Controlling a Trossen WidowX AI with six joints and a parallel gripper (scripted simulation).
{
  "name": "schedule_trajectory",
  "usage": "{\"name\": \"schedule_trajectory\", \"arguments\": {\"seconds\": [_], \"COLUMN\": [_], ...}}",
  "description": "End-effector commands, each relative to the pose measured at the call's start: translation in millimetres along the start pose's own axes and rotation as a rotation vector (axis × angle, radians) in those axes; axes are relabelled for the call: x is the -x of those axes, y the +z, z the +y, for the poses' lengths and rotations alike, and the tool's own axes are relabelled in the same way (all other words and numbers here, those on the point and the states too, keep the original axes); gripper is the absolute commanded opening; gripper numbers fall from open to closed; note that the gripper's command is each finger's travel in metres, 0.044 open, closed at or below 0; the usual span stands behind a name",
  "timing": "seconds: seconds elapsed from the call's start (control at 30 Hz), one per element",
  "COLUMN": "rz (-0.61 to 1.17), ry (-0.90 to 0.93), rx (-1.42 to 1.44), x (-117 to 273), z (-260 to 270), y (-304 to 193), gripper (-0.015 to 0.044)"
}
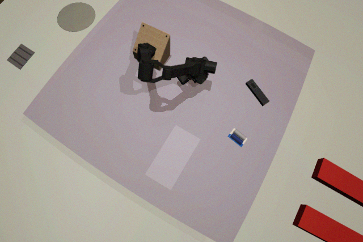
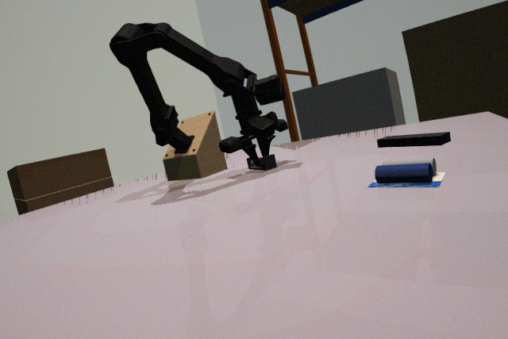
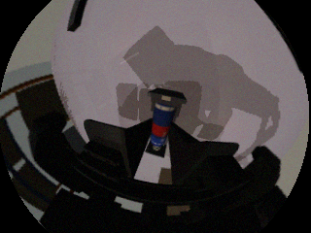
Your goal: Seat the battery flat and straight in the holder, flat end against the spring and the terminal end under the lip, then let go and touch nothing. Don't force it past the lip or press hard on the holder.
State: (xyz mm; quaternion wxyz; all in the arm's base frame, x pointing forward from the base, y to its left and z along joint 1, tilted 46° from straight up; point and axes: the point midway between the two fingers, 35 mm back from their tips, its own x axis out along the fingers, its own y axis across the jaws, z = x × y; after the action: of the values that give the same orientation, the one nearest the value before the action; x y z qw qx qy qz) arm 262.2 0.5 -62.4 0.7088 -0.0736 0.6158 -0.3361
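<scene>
Pinching the battery (image 3: 162,123) between its fingers, the pincer (image 2: 259,153) hangs low over the mat (image 1: 123,134), with what looks like the dark holder (image 2: 262,161) right beneath it. From the wrist camera the battery's long axis runs straight out ahead, blue and red body between the fingers and a pale end towards a dark cap, though I cannot tell lip from spring. My read: lower gently and level, because any tilt could jam an end.

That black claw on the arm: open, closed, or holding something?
Black claw: closed on a small blue, red and silver cylindrical battery.
</scene>
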Motion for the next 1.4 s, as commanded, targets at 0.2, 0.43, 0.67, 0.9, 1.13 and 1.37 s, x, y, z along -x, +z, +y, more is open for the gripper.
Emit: {"name": "schedule_trajectory", "arguments": {"seconds": [0.2, 0.43, 0.67, 0.9, 1.13, 1.37], "rz": [0.008, 0.009, 0.008, 0.007, 0.009, 0.009], "ry": [0.001, 0.001, 0.003, -0.001, 0.007, 0.007], "rx": [0.004, 0.003, 0.002, 0.009, 0.003, 0.001], "x": [-0.1, 0.0, 10.1, 13.5, 73.3, 86.8], "z": [-0.8, -0.8, 1.3, 2.0, 12.4, 14.7], "y": [2.3, 2.5, 1.1, -0.9, -7.7, -11.0], "gripper": [0.0080, 0.0182, 0.0182, 0.0209, 0.0392, 0.0440]}}
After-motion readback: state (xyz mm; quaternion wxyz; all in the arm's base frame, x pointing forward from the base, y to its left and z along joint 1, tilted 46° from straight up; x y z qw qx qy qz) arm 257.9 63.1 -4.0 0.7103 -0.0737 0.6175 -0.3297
